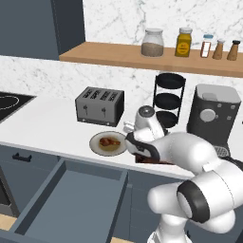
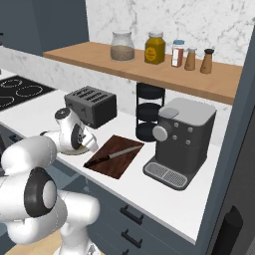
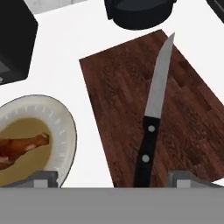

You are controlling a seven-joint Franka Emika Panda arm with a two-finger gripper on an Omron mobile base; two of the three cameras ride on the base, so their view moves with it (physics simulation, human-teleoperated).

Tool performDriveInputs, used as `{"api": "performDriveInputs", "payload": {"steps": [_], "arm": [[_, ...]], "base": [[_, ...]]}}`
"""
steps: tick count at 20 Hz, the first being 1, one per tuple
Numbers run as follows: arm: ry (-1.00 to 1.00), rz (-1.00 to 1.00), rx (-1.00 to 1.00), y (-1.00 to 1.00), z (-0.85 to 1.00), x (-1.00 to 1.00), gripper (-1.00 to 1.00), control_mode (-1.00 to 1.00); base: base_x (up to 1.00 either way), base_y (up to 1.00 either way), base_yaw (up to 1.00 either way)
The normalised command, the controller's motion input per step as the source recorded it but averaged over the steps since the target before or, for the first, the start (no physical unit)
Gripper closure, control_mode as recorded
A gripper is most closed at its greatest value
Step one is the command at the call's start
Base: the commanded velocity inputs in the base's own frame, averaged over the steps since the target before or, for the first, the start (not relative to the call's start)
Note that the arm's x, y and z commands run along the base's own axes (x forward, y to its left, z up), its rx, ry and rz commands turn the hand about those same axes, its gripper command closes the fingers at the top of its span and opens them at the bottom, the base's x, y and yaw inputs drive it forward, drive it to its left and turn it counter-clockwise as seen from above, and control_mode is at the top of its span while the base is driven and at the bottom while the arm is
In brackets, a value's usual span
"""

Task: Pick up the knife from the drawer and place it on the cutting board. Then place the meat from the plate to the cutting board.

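Unlabelled knife [image 3: 152, 118] flat on cutting board [image 3: 113, 92]

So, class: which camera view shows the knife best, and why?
The hand view: the knife lies close up on the cutting board, with handle rivets and blade clear. The right base view shows it small but whole. In the left base view the arm covers the board.

Arm bent forward, wrist low, fingers [image 3: 43, 178] spread apart, holding nothing.

we are seeing the knife [image 3: 151, 118] lying lengthwise on the cutting board [image 3: 113, 87], the plate [image 3: 61, 127] sitting beside the board's left edge.
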Motion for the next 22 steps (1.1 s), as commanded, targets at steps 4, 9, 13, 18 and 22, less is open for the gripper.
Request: {"api": "performDriveInputs", "payload": {"steps": [4,9,13,18,22], "arm": [[-0.12,0.31,-0.03,0.31,0.24,0.01,-1.0,-1.0],[-0.11,0.24,-0.04,0.26,0.11,0.0,-1.0,-1.0],[-0.09,0.2,-0.05,0.16,0.0,0.0,-1.0,-1.0],[-0.06,0.16,-0.07,0.11,0.0,0.0,-1.0,-1.0],[0.0,0.11,-0.18,0.33,0.0,0.0,-1.0,-1.0]], "base": [[0.0,0.0,0.0],[0.0,0.0,0.0],[0.0,0.0,0.0],[0.0,0.0,0.0],[0.0,0.0,0.0]]}}
